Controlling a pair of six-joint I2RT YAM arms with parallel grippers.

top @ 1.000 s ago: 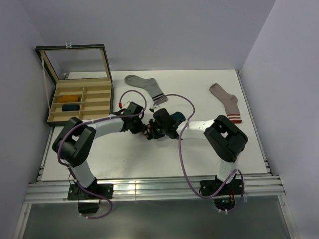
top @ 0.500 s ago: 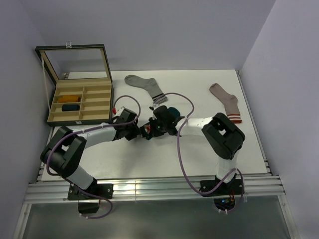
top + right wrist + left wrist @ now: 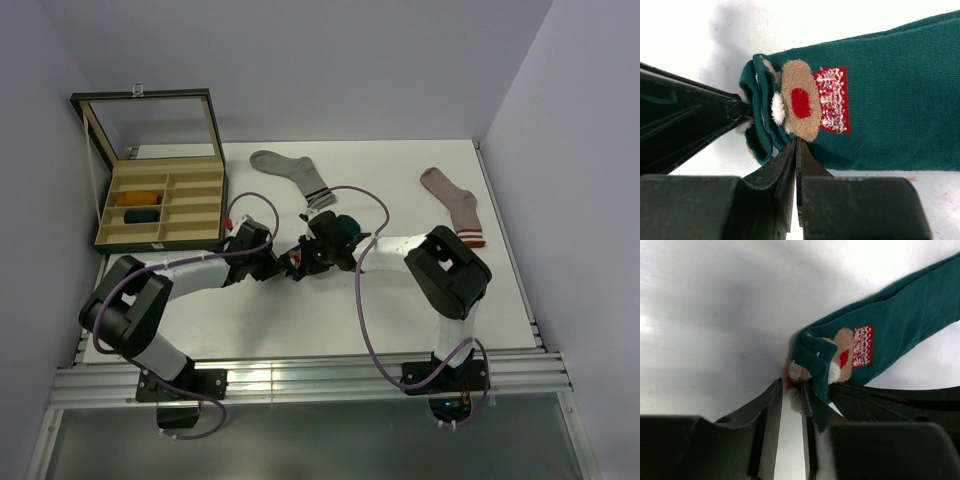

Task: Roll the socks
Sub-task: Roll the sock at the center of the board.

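Note:
The dark teal sock (image 3: 345,222) lies mid-table, its end with the Christmas figure folded over (image 3: 790,100). My right gripper (image 3: 796,142) is shut, its tips pinching the near edge of that fold just under the brown figure. From the other side, my left gripper (image 3: 792,390) stands open by a narrow gap, with the sock's white tuft (image 3: 796,399) at its tips. Seen from above, the left gripper (image 3: 290,263) and right gripper (image 3: 306,259) meet at the fold. The mustard sock (image 3: 140,198) and the navy sock (image 3: 143,215) sit rolled in the box.
A compartment box (image 3: 222,200) with its lid raised stands at the back left. A grey striped sock (image 3: 290,172) lies flat just behind the grippers. A pinkish-beige sock (image 3: 455,205) lies at the back right. Both arms' cables loop over the table's middle.
The left jaws went from shut to apart, and the left arm's elbow swung left. The right gripper and the teal sock shifted slightly back and left.

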